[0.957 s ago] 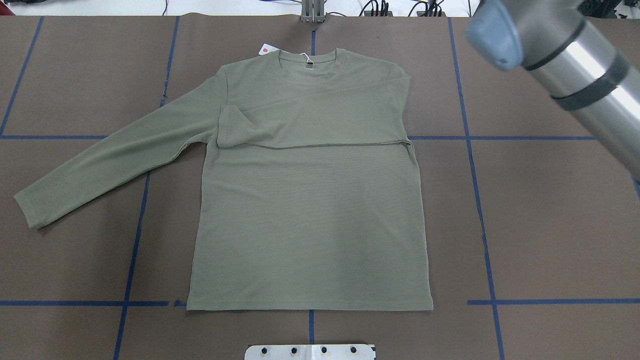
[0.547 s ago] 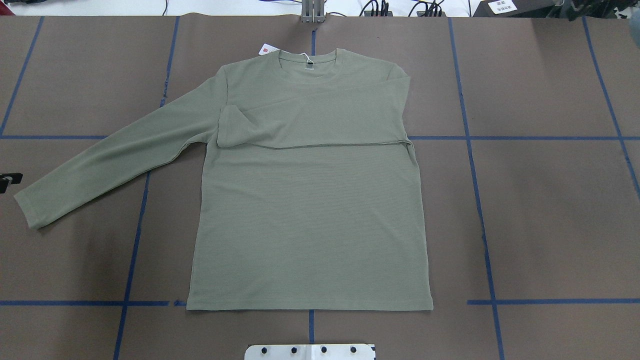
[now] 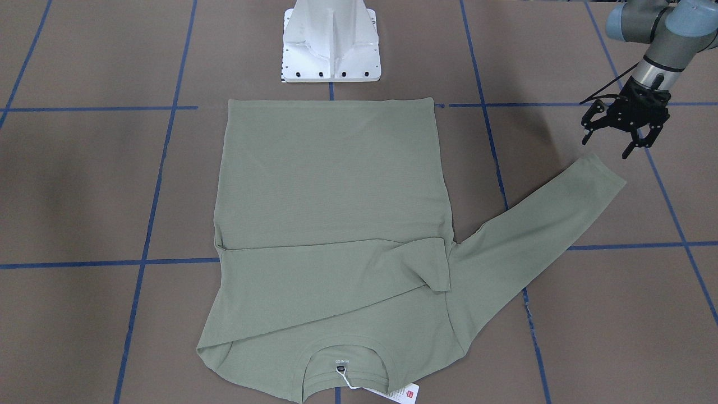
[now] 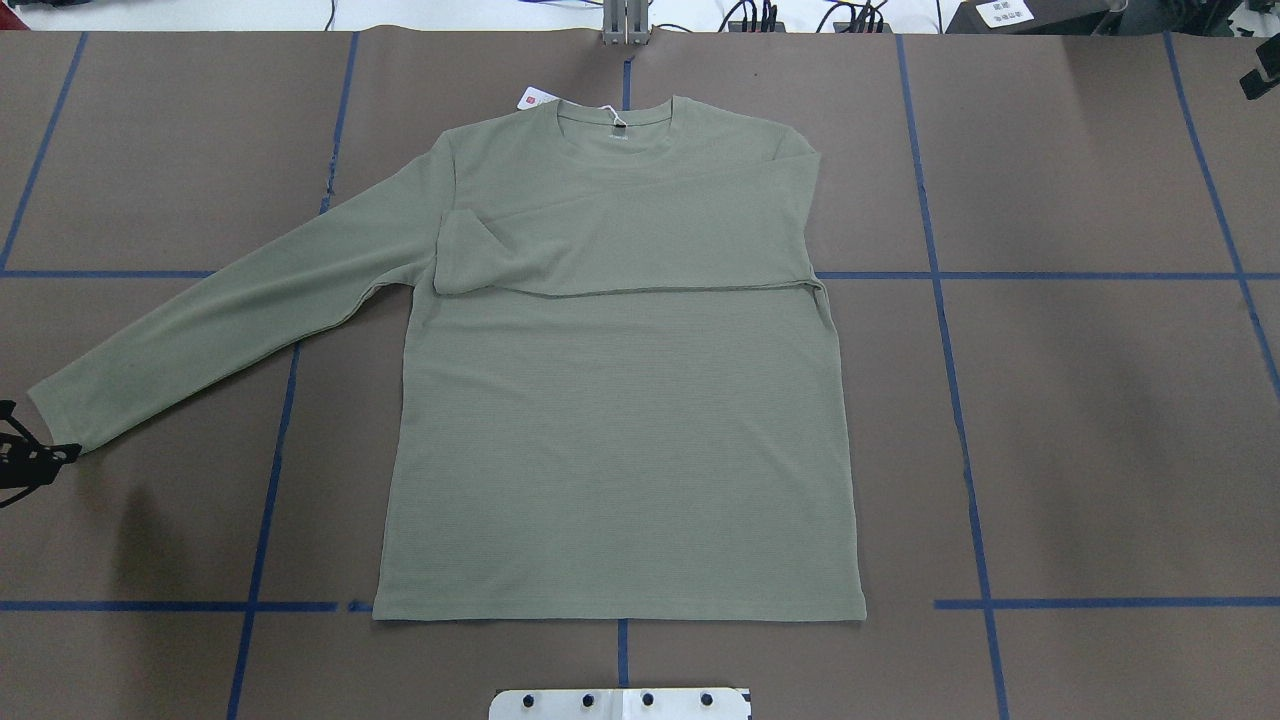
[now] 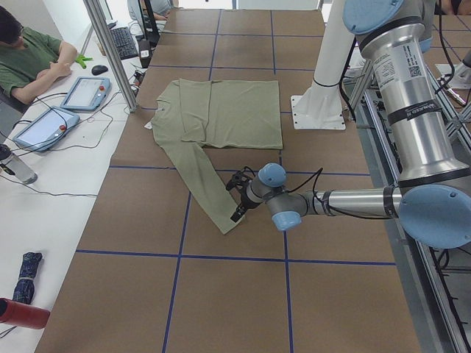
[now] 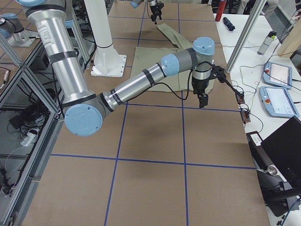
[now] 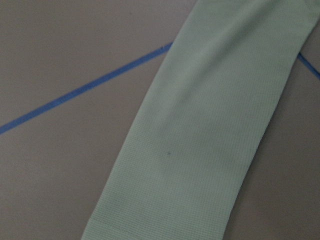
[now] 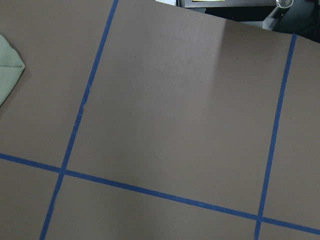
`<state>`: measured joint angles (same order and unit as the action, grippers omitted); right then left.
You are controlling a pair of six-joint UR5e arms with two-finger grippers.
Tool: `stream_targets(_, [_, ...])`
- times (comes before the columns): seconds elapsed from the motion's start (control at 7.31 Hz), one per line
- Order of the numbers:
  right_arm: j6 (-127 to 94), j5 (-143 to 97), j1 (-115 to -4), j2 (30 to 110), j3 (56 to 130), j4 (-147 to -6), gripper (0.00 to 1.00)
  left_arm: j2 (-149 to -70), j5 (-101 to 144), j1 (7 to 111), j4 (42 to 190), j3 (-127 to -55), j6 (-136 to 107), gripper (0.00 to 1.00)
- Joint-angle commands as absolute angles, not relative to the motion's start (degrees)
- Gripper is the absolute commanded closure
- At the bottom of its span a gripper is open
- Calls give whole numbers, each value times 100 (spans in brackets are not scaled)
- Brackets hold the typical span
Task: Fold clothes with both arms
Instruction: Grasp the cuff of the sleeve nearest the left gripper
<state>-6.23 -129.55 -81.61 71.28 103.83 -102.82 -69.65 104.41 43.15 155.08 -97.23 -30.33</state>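
The sage-green long-sleeved shirt (image 4: 620, 420) lies flat on the brown table, neck at the far side, with a white hang tag (image 4: 535, 98) beside the neck. One sleeve is folded across the chest (image 3: 331, 275). The other sleeve (image 3: 538, 224) stretches out to the robot's left. My left gripper (image 3: 614, 145) is open and empty, just off the cuff end (image 3: 603, 174); it shows at the overhead view's left edge (image 4: 22, 465). The left wrist view shows the sleeve (image 7: 210, 140) from close above. Only a black sliver of my right gripper (image 4: 1260, 80) shows overhead, away from the shirt; open or shut is unclear.
The white pedestal base (image 3: 331, 45) stands at the robot's side of the hem. Blue tape lines (image 4: 960, 400) grid the table. An operator (image 5: 29, 59) and teach pendants (image 5: 85, 92) are at the white side table beyond the neck end.
The right arm has swung out of the overhead view's top right corner. The left gripper has come in at the left edge and moved nearer, down to the cuff end.
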Motion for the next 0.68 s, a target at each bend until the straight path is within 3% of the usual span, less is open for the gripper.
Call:
stream_targets(0.0, [-633, -12946, -8165, 7294, 10546, -10283, 0, -6961, 10310, 4000, 15504, -9615, -3023, 0])
stream_targets(0.41, [-650, -12955, -8165, 7444, 10731, -10283, 0, -6961, 10213, 3876, 15504, -9606, -2997, 58])
stream_targets(0.55, [-659, -12955, -8165, 7488, 10784, -10283, 0, -6961, 10213, 3876, 15504, -9606, -2997, 61])
